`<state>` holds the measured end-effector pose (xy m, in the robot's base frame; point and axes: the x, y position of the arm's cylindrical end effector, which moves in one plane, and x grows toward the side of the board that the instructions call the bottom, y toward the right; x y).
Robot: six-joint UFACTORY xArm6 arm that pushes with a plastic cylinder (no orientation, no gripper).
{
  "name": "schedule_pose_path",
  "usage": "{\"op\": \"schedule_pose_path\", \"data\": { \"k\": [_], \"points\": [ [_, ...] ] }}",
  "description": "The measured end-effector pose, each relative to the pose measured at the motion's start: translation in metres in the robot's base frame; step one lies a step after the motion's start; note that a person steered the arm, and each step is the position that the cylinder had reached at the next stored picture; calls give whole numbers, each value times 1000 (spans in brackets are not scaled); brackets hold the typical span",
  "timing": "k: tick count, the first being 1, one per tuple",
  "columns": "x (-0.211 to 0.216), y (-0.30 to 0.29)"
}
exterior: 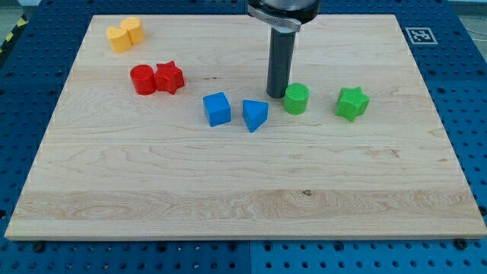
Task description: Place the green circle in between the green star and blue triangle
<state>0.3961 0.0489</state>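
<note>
The green circle [296, 99] stands on the wooden board between the blue triangle [255, 115] to its left and the green star [352, 103] to its right. My tip [276, 95] rests on the board just left of the green circle, touching or nearly touching its left side, and above the blue triangle's right edge. The dark rod rises from there to the view's top.
A blue cube [217, 109] sits left of the blue triangle. A red circle [142, 79] and red star [169, 77] touch each other at the left. Two yellow blocks [125, 33] sit at the top left. The board's right edge [445, 137] borders a blue pegboard.
</note>
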Motion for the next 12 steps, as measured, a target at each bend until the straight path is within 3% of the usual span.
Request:
{"op": "schedule_pose_path", "data": {
  "k": [5, 9, 10, 12],
  "points": [
    [-25, 13],
    [16, 22],
    [13, 22],
    [-33, 16]
  ]
}}
